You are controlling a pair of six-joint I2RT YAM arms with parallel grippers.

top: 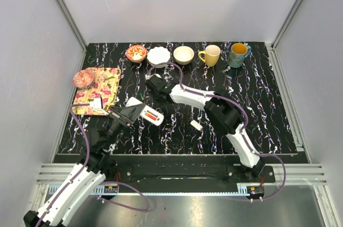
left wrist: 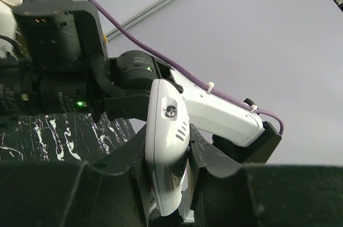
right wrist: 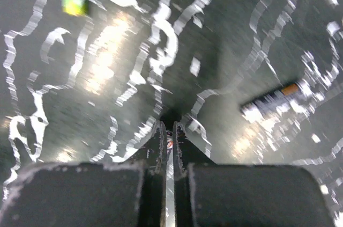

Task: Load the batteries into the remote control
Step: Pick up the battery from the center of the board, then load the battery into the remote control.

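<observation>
Your left gripper (left wrist: 169,142) pinches the remote control (top: 144,110), left of the middle, with one battery (top: 151,115) in its slot. Your right gripper (right wrist: 168,130) has its fingers pressed together. The loose battery (right wrist: 273,101) lies slanted, right of them.

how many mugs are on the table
2. A yellow mug and a blue mug stand side by side at the right end of the row along the far edge, the blue one farthest right. No others seem hidden behind the arms.
</observation>
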